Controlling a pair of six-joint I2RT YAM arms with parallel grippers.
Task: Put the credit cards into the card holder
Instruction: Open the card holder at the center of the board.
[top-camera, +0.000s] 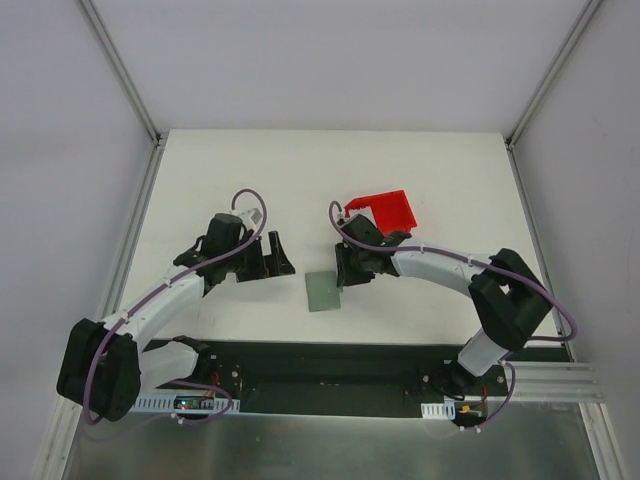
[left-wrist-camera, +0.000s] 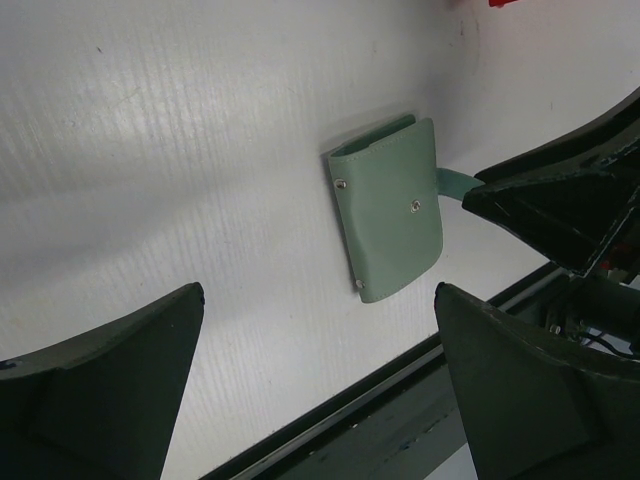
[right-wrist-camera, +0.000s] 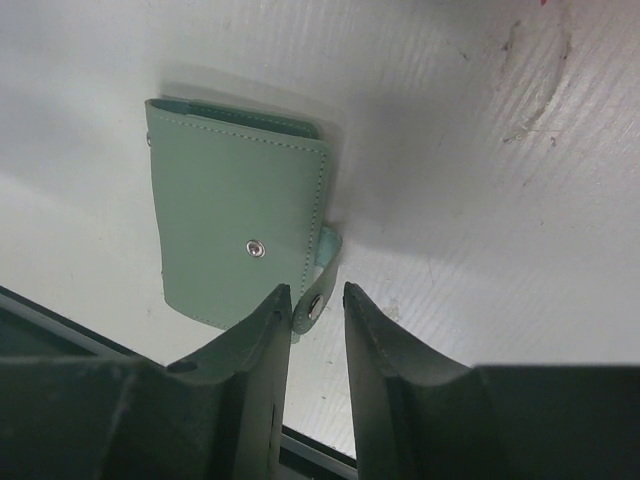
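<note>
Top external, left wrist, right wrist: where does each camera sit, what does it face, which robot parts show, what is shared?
Top external: above and behind, looking down at the table; both arms show.
Left wrist: on the left gripper, facing the card holder; both fingers show.
Right wrist: on the right gripper, fingers flanking the holder's strap.
Shared: the card holder.

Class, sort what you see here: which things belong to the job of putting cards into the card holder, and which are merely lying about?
Belongs to the job:
card holder, folded shut
its strap, between the fingers of the right hand
left hand, open nearby
No cards in view.

Lying about:
red bin
</note>
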